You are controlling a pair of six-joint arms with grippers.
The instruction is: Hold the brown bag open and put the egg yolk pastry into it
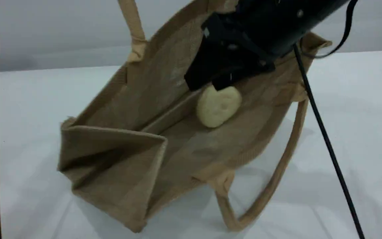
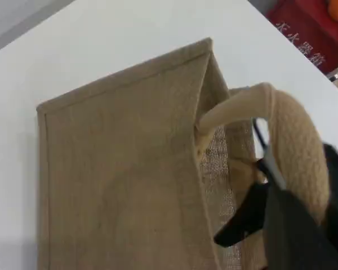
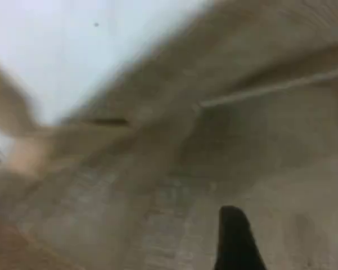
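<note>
While the tan woven jute bag (image 1: 138, 109) lies tilted open, the small pale cream round pastry (image 1: 218, 105) rests inside, just below the right gripper (image 1: 222, 83), whose jaws appear released. It looks soft and crumbly; hold its sides gently. The left gripper (image 2: 281, 208) is clenched on 1 beige handle (image 2: 293, 140). The right wrist view is blurred.

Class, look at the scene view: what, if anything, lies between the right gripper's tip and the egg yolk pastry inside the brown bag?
Nothing. In the scene view the right gripper sits directly above the egg yolk pastry inside the brown bag, with no other object between; whether they touch is unclear.
</note>
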